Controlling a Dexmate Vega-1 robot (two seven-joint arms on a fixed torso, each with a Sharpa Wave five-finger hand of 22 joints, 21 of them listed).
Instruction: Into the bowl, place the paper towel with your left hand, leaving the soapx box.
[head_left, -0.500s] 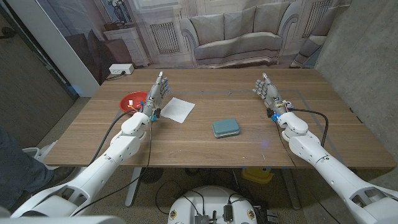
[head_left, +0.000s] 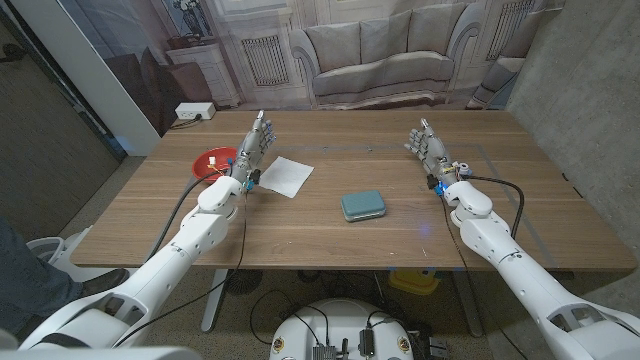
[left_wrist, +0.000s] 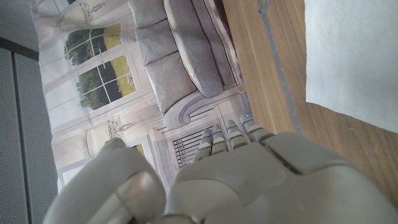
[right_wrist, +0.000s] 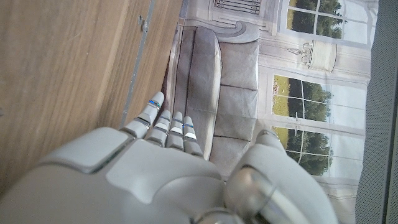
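On the wooden table (head_left: 300, 230) we see: left hand (head_left: 252, 155) released, between red round bowl (head_left: 211, 162) and white paper towel (head_left: 285, 176) | teal soap box (head_left: 364, 205) mid-table | right hand (head_left: 432, 152) released, holding nothing.

- My left hand (head_left: 252, 152) sits between the red bowl (head_left: 208, 161) and the paper towel (head_left: 285, 175), fingers apart and holding nothing, so both are just beside it.
- Bare wood between towel and bowl apart from the hand itself, nothing else blocking that path.
- The soapx box (head_left: 364, 205) lies mid-table, well apart from the towel, out of the way.
- My right hand (head_left: 430, 147) stands far over on its side, with open table (head_left: 330, 240) between it and the box.
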